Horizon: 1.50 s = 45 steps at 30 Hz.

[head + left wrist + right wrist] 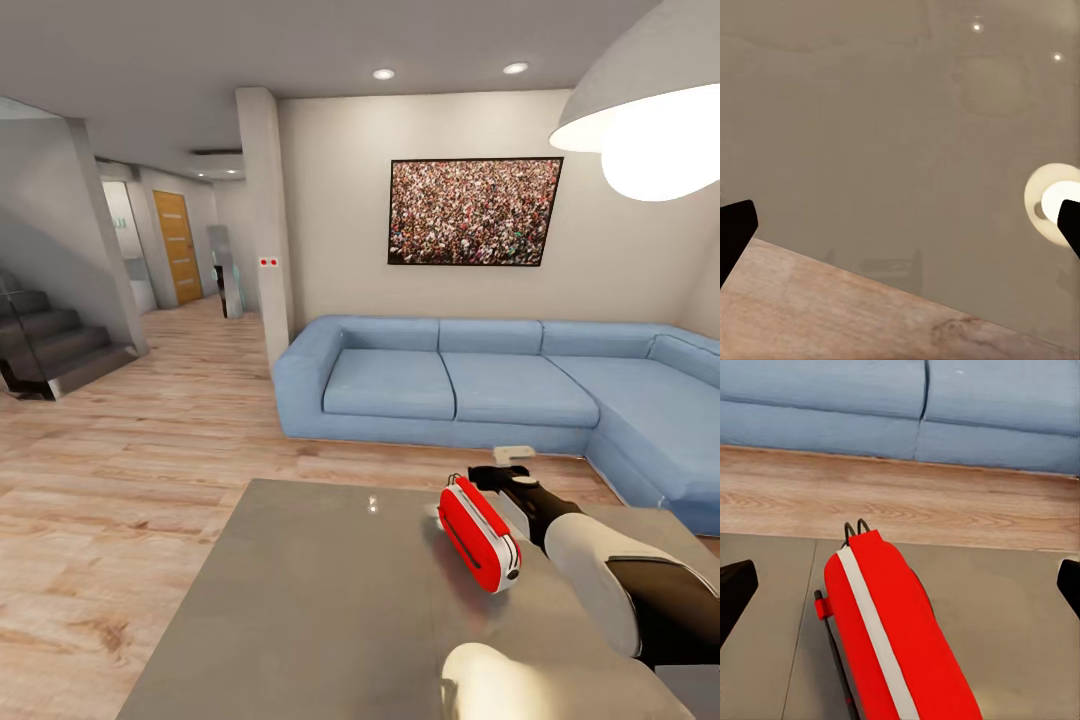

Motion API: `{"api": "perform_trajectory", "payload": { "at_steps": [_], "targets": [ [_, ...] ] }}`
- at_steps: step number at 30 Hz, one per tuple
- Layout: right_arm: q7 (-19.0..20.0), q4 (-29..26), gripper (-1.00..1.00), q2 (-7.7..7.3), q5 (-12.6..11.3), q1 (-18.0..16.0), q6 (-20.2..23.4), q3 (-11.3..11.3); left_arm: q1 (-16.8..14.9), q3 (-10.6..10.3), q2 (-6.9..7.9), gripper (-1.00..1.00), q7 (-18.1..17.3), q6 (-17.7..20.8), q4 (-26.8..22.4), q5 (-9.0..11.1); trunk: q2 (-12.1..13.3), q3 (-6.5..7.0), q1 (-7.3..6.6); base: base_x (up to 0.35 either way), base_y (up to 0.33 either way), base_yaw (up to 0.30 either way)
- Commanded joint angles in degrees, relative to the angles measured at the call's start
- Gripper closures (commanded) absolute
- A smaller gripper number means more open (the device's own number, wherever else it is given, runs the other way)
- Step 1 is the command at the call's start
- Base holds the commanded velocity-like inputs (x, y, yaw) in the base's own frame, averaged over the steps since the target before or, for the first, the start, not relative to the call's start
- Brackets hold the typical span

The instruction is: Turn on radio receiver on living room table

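The radio receiver (478, 535), red with a white edge and a thin strap, stands tilted on its edge on the glossy grey table (300, 600) near its far right part. My right gripper (505, 480) is just behind it. In the right wrist view the red body with its white stripe (892, 637) lies between the two black fingertips (735, 589), which are spread wide and do not touch it. My left gripper (900, 225) is open over the table's top (870, 135) near its edge, with wood floor (832, 315) beyond.
A long blue corner sofa (480, 385) runs behind the table and down the right side. A framed crowd photo (474, 211) hangs above it and a white pendant lamp (650, 120) hangs at the upper right. Stairs (50, 345) and a hallway lie at the left across the wood floor.
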Motion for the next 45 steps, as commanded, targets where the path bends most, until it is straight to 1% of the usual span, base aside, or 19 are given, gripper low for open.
{"api": "perform_trajectory", "payload": {
  "at_steps": [1, 6, 12, 21, 45],
  "targets": [
    [0.00, 0.00, -1.00, 0.00, 0.00, 0.00, -0.01, 0.00, 0.00, 0.00, 0.00, -1.00, 0.00, 0.00, 0.00, 0.00, 0.00, 0.00, 0.00, 0.000, 0.000, 0.000],
    [-0.06, -0.01, -1.00, -0.03, -0.01, 0.00, -0.36, 0.00, 0.00, 0.00, 0.01, -1.00, 0.00, 0.00, 0.00, 0.00, 0.00, 0.00, 0.00, 0.000, 0.000, 0.000],
    [-0.10, 0.06, -1.00, 0.00, -0.01, 0.00, -3.41, 0.00, 0.00, 0.00, 0.01, -1.00, 0.00, 0.00, -0.01, 0.00, 0.00, 0.00, 0.00, 0.000, 0.000, 0.000],
    [-0.50, 0.51, -1.00, 0.00, -0.17, 0.00, -3.92, 0.00, 0.00, 0.00, 0.01, -1.00, 0.00, 0.00, -0.01, 0.00, 0.00, -0.06, 0.00, 0.000, 0.000, 0.000],
    [-0.60, 0.52, -1.00, 0.00, -0.18, 0.00, -3.82, 0.00, 0.00, 0.00, 0.01, -1.00, 0.00, 0.00, -0.01, 0.00, 0.00, -2.27, 0.00, 0.000, 0.000, 0.000]
  ]
}}
